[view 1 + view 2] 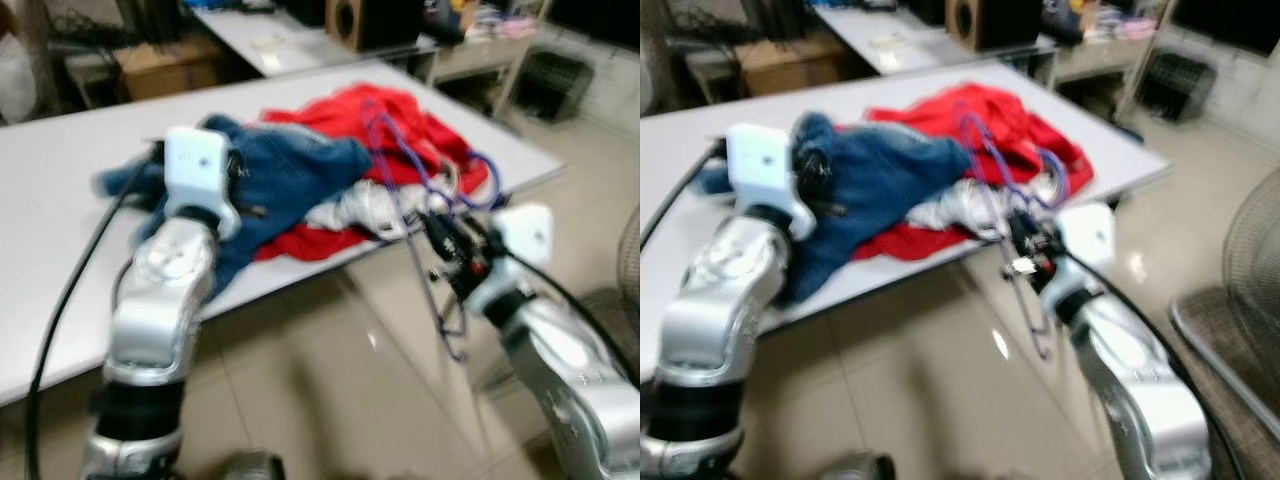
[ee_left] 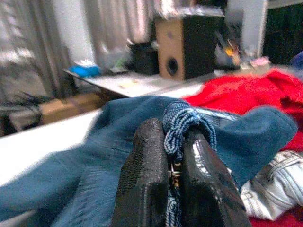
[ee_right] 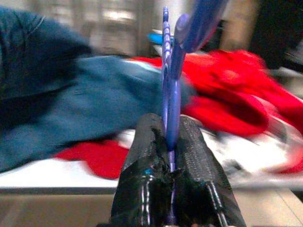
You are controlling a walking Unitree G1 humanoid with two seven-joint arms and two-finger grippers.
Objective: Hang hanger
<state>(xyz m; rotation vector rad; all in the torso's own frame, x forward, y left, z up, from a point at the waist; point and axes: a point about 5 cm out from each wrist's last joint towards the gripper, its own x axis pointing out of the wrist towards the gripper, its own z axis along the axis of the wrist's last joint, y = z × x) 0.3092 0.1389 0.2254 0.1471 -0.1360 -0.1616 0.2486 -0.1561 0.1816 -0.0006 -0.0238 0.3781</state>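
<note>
A purple hanger is held up in the air near the white table's front edge, in front of a red garment. My right gripper is shut on the hanger's thin bar just off that edge. My left gripper is shut on a bunched seam of the blue denim garment, which hangs from the gripper. A white-grey garment lies under the denim. All views are blurred.
Behind the table stand a second table, a wooden speaker, a cardboard box and a black crate. A fan's wire guard is at the far right. Tiled floor lies below the table edge.
</note>
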